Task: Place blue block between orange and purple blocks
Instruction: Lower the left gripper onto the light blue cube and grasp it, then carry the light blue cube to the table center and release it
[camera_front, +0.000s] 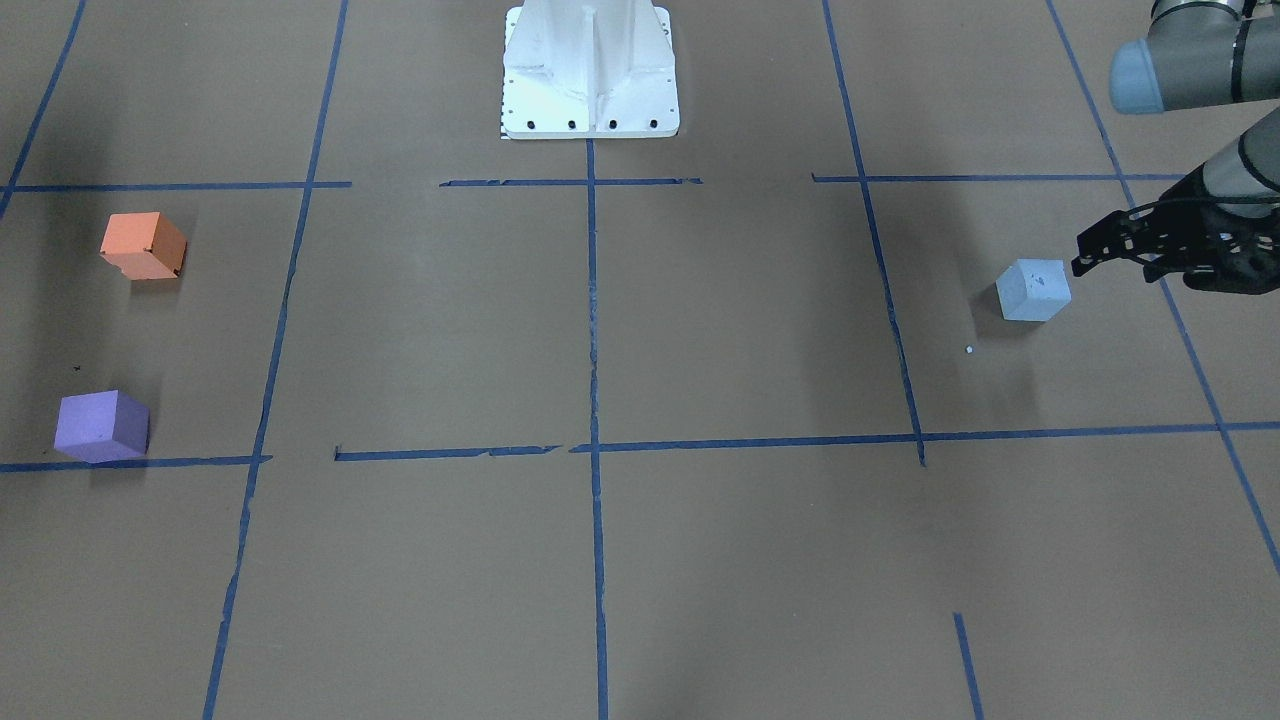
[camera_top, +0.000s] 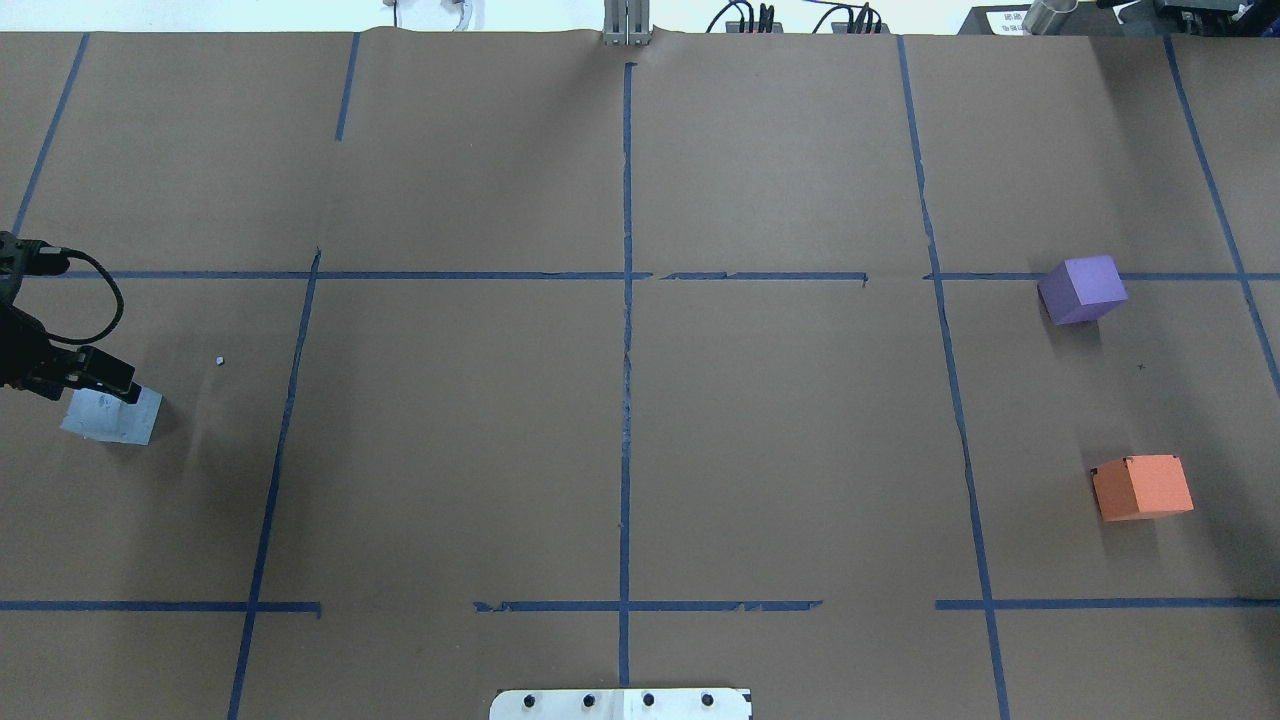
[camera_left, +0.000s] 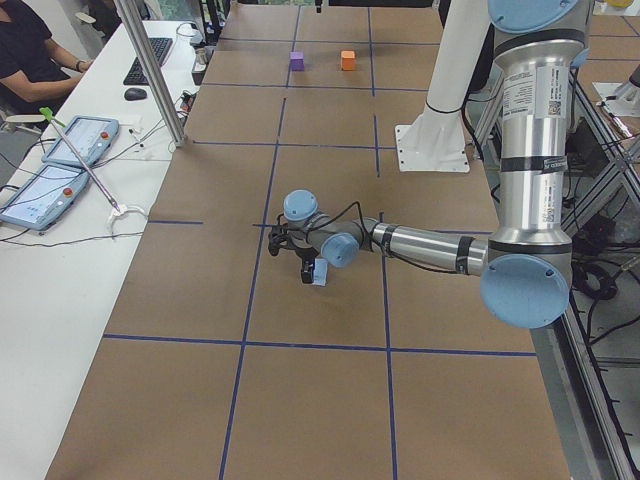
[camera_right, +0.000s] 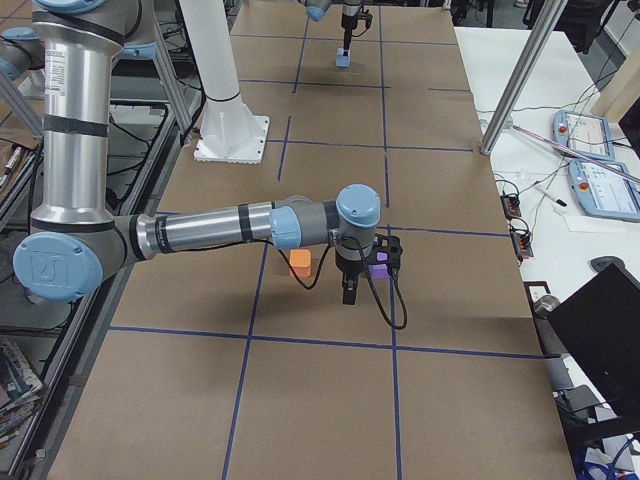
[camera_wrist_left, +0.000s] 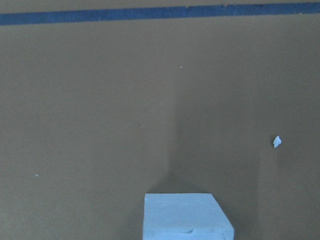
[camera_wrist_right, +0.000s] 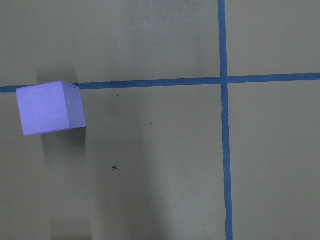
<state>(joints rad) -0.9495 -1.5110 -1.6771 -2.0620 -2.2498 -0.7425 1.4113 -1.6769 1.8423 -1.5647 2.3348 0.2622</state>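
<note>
- Three cubes are logged on the surface (camera_top: 780, 440). The blue block (camera_top: 110, 416) sits at the robot's far left. The orange block (camera_top: 1142, 487) and purple block (camera_top: 1083, 288) sit at its far right, with a bare gap between them.
- Left end effector (camera_front: 1095, 252): this is the nearer one to the blue block. Its tips are over the block's far edge, so the block lies just toward the robot's base from them. I see the block low and centred in the left wrist view, resting on the surface and not held. The fingers stand wide open.
- Right end effector (camera_right: 349, 290): it hangs near the orange and purple pair. It shows only from the side, so I cannot tell its opening, but it holds nothing.
- Long axis: none, since all three are cubes. The blue block's sides are turned slightly off the tape lines (camera_top: 627, 400).
- Goal bearing: I judge the carry runs across the whole surface, from the robot's left to its right.
- Marks: there is a small pen cross (camera_wrist_right: 114, 168) near the purple block and a white fleck (camera_wrist_left: 277, 142) near the blue block.
- Writing: the sticker (camera_left: 545, 90) on the left arm's tube is too small to read.
</note>
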